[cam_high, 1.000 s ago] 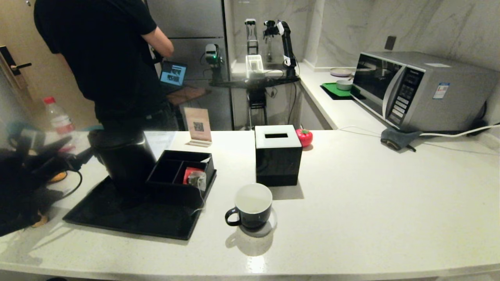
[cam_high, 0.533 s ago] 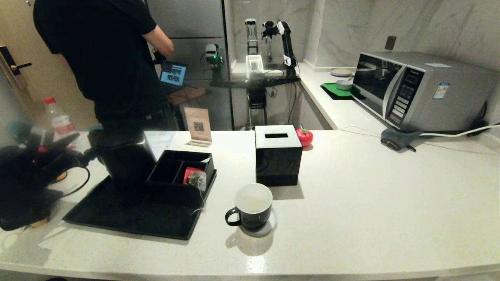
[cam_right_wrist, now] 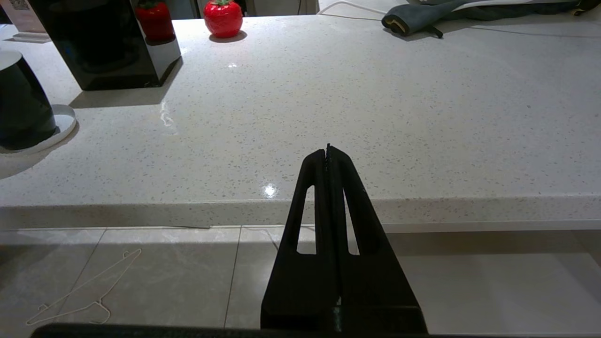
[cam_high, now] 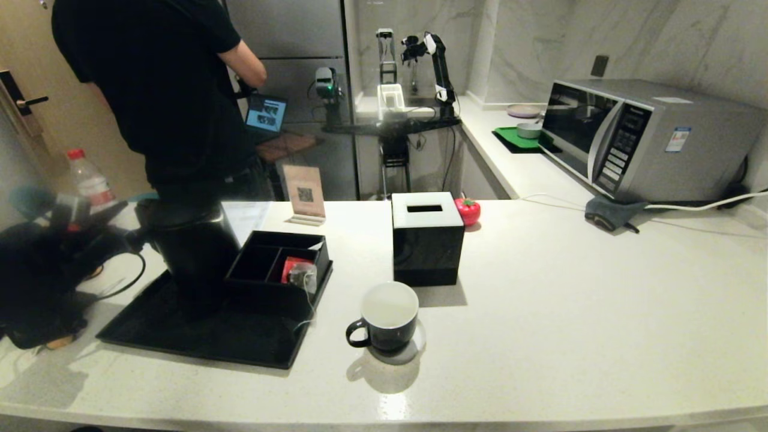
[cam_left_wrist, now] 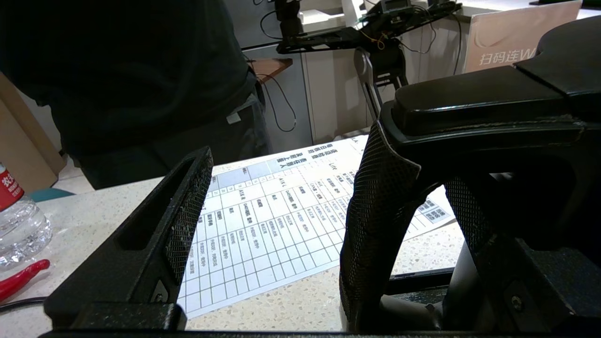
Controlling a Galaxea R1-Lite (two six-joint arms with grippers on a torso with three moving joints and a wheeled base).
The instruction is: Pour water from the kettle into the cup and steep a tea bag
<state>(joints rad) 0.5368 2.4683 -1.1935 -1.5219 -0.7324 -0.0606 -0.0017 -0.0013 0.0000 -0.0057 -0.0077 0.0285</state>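
Observation:
The matte-black kettle [cam_high: 192, 249] stands on the black tray [cam_high: 180, 336] at the left. My left gripper [cam_high: 133, 239] is at its loop handle [cam_left_wrist: 380, 216]. It [cam_left_wrist: 324, 188] is open, with one finger [cam_left_wrist: 188, 211] outside the handle and the other finger [cam_left_wrist: 467, 220] inside the loop; neither presses on it. The black cup [cam_high: 389, 315] sits on a white coaster near the front middle, also seen as the cup [cam_right_wrist: 21, 108]; I cannot tell whether it holds water. The tea bag [cam_high: 302, 275] lies in the black divided box [cam_high: 258, 264]. My right gripper [cam_right_wrist: 327, 150] is shut, off the counter's front edge.
A black cube tissue box [cam_high: 427, 240] stands behind the cup, with a red tomato-shaped thing [cam_high: 467, 210] beside it. A printed sheet [cam_left_wrist: 263, 220] and a water bottle [cam_high: 87, 180] lie behind the kettle. A person [cam_high: 162, 90] stands at the far left; a microwave [cam_high: 648, 138] is at the right.
My left arm has shifted a little beside the kettle's handle and come to rest. The kettle, cup and tea bag have not moved.

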